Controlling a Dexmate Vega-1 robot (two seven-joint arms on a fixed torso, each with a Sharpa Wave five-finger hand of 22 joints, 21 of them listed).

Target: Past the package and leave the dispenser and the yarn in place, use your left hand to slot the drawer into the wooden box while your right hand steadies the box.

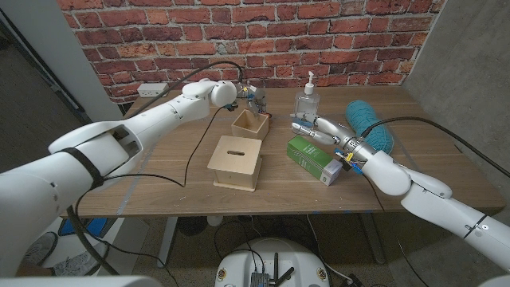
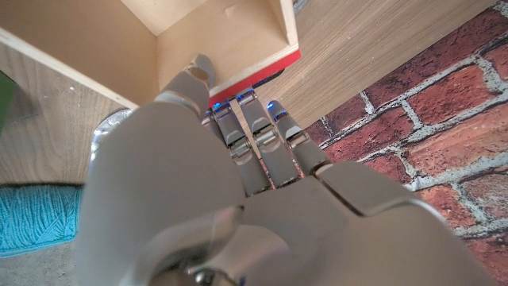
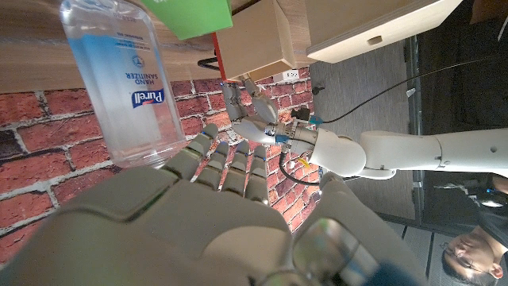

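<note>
The left robot hand [image 1: 253, 99] is closing its fingers on the far edge of the drawer [image 1: 249, 124] behind the wooden box [image 1: 236, 163], while the right robot hand [image 1: 317, 129] hovers spread and empty by the dispenser [image 1: 307, 99]; next, I'd judge, comes lifting the drawer.

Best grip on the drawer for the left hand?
Pinch the drawer's far wall from the brick-wall side. It sits upright and open-topped, so the thin rim takes a thumb inside and fingers outside. The left hand is at that side.
</note>
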